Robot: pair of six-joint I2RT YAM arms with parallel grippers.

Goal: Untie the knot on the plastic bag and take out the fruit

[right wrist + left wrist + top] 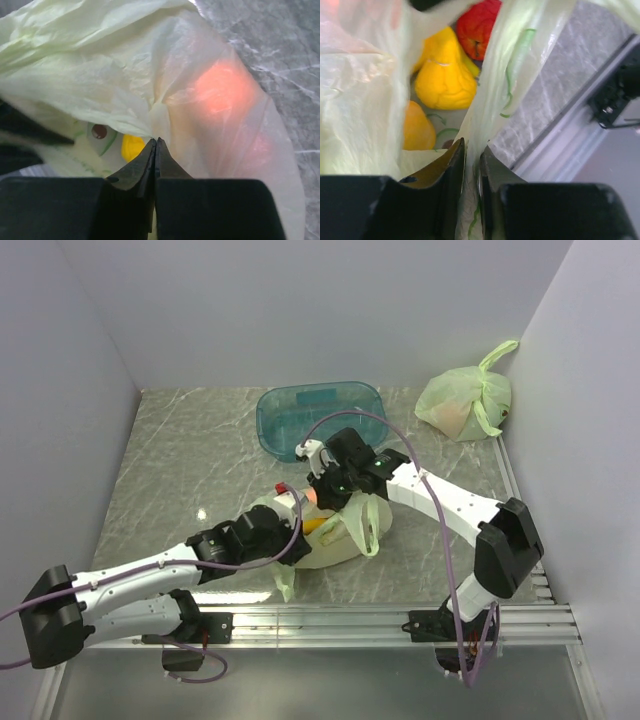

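Top external: left end effector (285, 532) pinches the plastic bag (340, 545) at 9 o'clock, right end effector (322, 492) at 12 o'clock.

The left arm (130, 585) is reaching from its base at the near left corner, stretching low and rightward toward the table's centre, its wrist pointing away from the base. The left gripper (472, 167) is holding its dark fingers (452, 180) almost together, leaving only a narrow slit, and is pinching a fold of the plastic bag (335, 545) between them. The right arm (450, 505) is rising from its base at the near right, bending sharply at the elbow and extending its forearm up and leftward. The right gripper (156, 150) is pressing its fingertips fully together, nipping the bag's film at the very tips.
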